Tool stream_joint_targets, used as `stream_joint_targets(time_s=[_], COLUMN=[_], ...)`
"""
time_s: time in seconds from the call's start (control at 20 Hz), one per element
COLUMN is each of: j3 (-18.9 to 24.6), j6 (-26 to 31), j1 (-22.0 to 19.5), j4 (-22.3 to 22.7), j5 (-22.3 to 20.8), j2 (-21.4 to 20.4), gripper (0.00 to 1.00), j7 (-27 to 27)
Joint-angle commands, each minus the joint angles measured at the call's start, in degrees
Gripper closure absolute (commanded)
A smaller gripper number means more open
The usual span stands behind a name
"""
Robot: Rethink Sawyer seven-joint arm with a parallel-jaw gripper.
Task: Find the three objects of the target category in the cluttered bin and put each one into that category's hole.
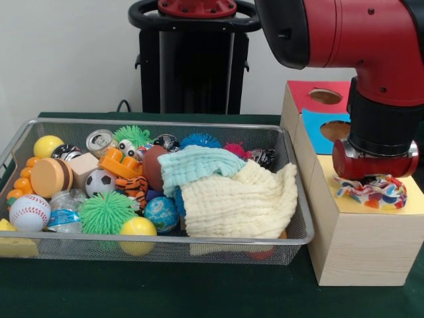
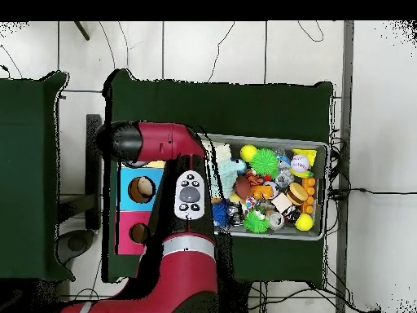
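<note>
My gripper [image 1: 373, 176] hangs low over the yellow top [image 1: 415, 203] of the wooden box, at the right of the front view. The small white cloth with coloured dots [image 1: 371, 191] is bunched right under it on the yellow paper. The hole is hidden beneath the cloth and the gripper. Whether the gripper holds the cloth does not show. The pale teal waffle cloth [image 1: 195, 163] lies on the cream waffle cloth [image 1: 238, 202] at the right end of the wire bin [image 1: 165, 239]. In the overhead view the arm [image 2: 189, 196] covers the yellow top.
The blue-topped cut-out [image 1: 334, 130] and the red-topped cut-out [image 1: 324, 96] lie behind the yellow one. The bin holds spiky rubber balls [image 1: 106, 212], a baseball [image 1: 29, 212], a soccer ball [image 1: 101, 182], a can [image 1: 101, 140] and other toys. The robot's pedestal [image 1: 195, 66] stands behind.
</note>
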Motion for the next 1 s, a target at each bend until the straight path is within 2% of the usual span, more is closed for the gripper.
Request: stream_joint_targets(time_s=[0.05, 0.2, 0.35, 1.0], j3=[0.86, -0.77, -2.35, -1.20], j6=[0.71, 5.88, 6.12, 6.40], j1=[-0.05, 0.40, 0.93, -0.41], j4=[6.60, 2.56, -0.40, -2.73], j5=[-4.49, -5.10, -6.07, -6.31], j2=[5.93, 9.82, 13.00, 15.53], gripper=[1.00, 1.00, 1.00, 1.00], j7=[4.71, 5.27, 5.49, 2.69])
